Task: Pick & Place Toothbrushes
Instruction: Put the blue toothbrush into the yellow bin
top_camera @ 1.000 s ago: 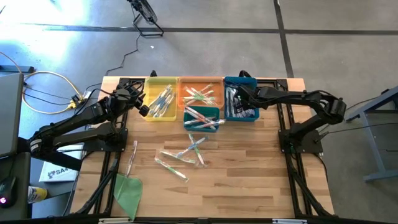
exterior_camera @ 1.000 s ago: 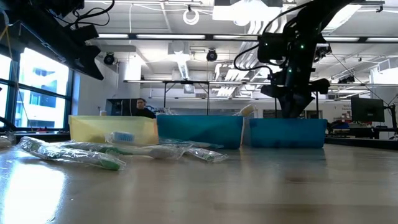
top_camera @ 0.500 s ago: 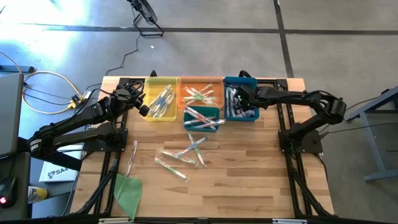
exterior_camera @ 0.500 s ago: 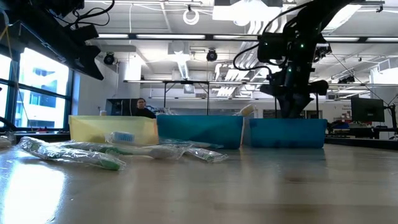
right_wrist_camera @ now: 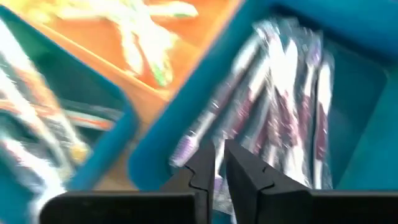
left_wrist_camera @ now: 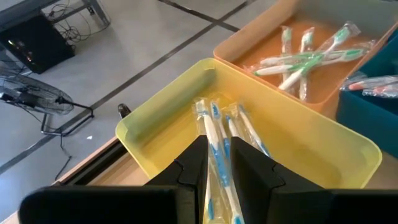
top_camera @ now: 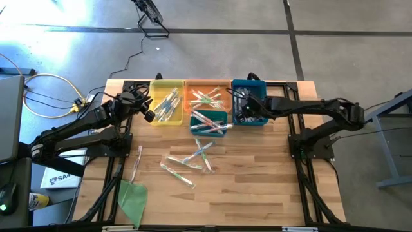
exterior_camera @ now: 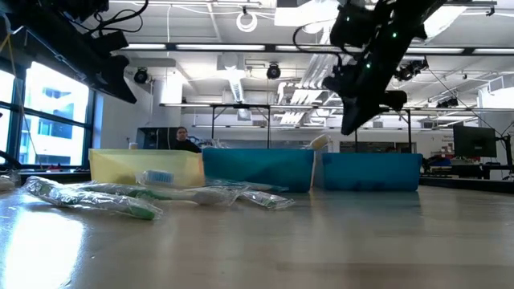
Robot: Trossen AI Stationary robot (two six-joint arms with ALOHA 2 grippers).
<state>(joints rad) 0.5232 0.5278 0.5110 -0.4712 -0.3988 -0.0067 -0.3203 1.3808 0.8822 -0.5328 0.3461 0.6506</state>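
Toothbrushes (top_camera: 193,160) in clear wrap lie loose on the near middle of the table (top_camera: 257,187), with one more (top_camera: 136,162) off toward the left edge and a green sheet (top_camera: 132,198) at the near left corner. Farther back stand four bins: a teal bin (top_camera: 210,122) nearest, then a row of a yellow bin (top_camera: 165,103), an orange bin (top_camera: 207,97) and a blue bin (top_camera: 250,103), each with brushes in it.

The left arm reaches from the left side to the yellow bin's left rim. The left hand (left_wrist_camera: 219,163) hangs above that bin, its fingers a narrow gap apart with nothing between them. Blue-accented brushes (left_wrist_camera: 245,130) lie in the bin beyond the fingers.

The right arm stretches almost level from the right side across to the blue bin. The right hand (right_wrist_camera: 218,163) is raised above that bin's left part, fingers nearly together with a thin slit between them and nothing seen in it. Below it lie purple-accented brushes (right_wrist_camera: 273,106).
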